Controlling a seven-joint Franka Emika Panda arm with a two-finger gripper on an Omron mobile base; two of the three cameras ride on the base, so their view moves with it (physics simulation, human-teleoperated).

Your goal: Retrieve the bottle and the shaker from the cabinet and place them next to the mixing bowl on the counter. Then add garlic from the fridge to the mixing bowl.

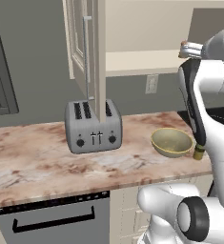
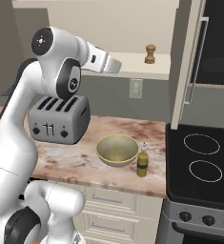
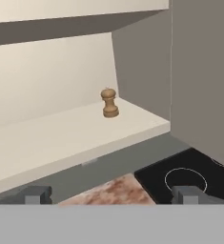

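A white robot arm works at a kitchen tabletop of marbled brown and beige stone. The bottle, slim and olive-yellow, already stands upright on the tabletop just beside the mixing bowl, on the side nearer the black stovetop. A grey toaster sits further along. Above, the cabinet door hangs open, and the small brown wooden shaker stands upright and alone on the pale cabinet shelf, towards its stove end. The arm is raised to shelf height with its tool aimed into the cabinet; the two fingertips stand wide apart with nothing between them, and the shaker is well ahead of them, untouched. Judging from this, the bottle step looks finished and fetching the shaker is the step in hand. The next move calls for reaching forward along the shelf until the fingertips straddle the shaker's narrow body, then closing gently so it does not tip. The garlic step has not begun.
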